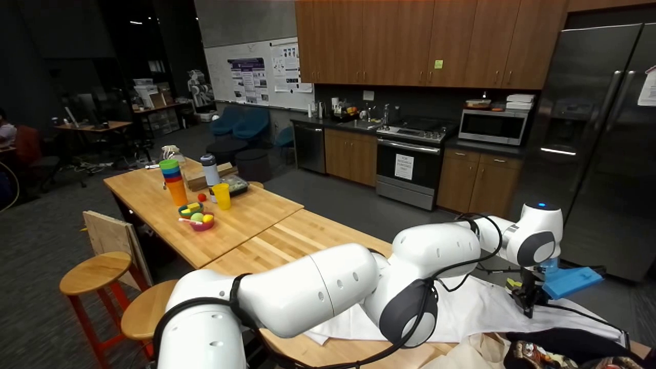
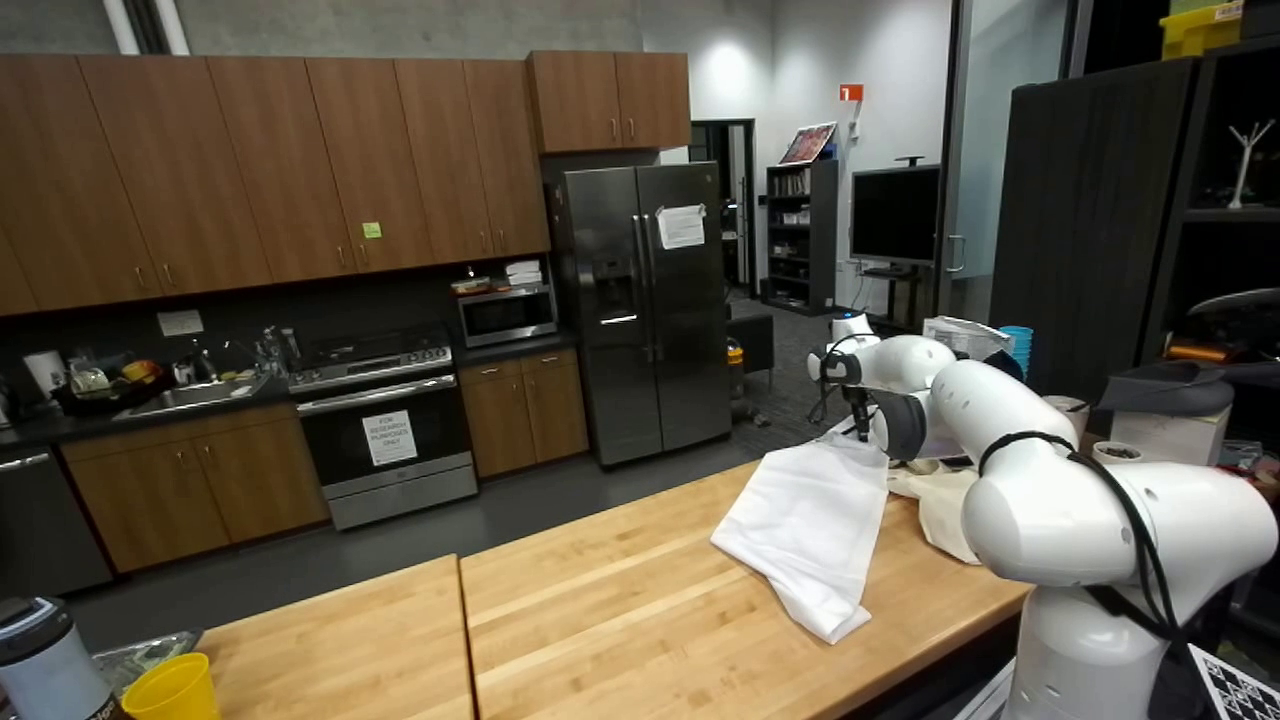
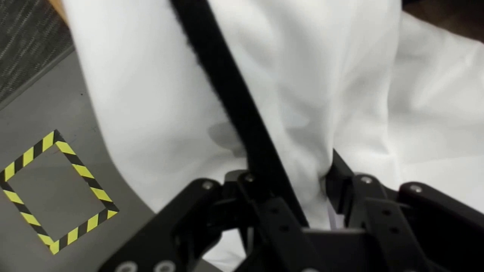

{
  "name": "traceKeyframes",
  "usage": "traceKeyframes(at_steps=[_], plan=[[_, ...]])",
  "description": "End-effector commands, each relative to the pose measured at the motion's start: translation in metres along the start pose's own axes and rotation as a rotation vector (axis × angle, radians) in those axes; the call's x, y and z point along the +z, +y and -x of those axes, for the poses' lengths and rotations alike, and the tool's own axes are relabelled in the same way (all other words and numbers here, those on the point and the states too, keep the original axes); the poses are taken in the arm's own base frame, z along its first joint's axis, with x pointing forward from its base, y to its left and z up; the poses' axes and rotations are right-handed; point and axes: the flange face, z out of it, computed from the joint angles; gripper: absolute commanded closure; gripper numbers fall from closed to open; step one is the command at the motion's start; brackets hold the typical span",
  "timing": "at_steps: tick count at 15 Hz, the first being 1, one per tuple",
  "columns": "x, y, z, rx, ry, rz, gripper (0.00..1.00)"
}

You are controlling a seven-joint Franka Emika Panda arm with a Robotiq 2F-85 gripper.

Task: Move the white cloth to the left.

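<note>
The white cloth (image 1: 474, 310) lies wrinkled across the end of the wooden table, partly hidden behind the arm. In an exterior view its near end spreads over the table as a long white sheet (image 2: 805, 520). My gripper (image 1: 528, 310) is low at the cloth's far part, pointing down; it also shows small and dark in an exterior view (image 2: 862, 425). In the wrist view the cloth (image 3: 143, 113) bunches up between the fingers (image 3: 302, 170) and touches them, with folds running to the jaws. A black strap (image 3: 227, 83) hides much of one finger.
A beige cloth (image 1: 476, 351) and black fabric (image 1: 569, 338) lie beside the white cloth. The wooden table (image 2: 600, 600) ends near the gripper, with taped floor (image 3: 56, 189) beyond. A yellow cup (image 1: 222, 196), stacked cups (image 1: 174, 182) and bowls (image 1: 202, 221) stand at the table's opposite end.
</note>
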Motion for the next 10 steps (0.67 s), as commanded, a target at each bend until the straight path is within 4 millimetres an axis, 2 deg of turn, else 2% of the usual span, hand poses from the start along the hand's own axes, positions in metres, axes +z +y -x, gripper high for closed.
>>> traceKeyframes(at_steps=[1,3,6,10], plan=[[-0.015,0.007,-0.001,0.033,0.022,0.053,0.88],[-0.029,0.010,-0.002,0.092,0.058,0.048,0.99],[-0.055,0.010,-0.007,0.160,0.122,-0.007,1.00],[-0.115,0.011,-0.011,0.266,0.226,-0.070,0.99]])
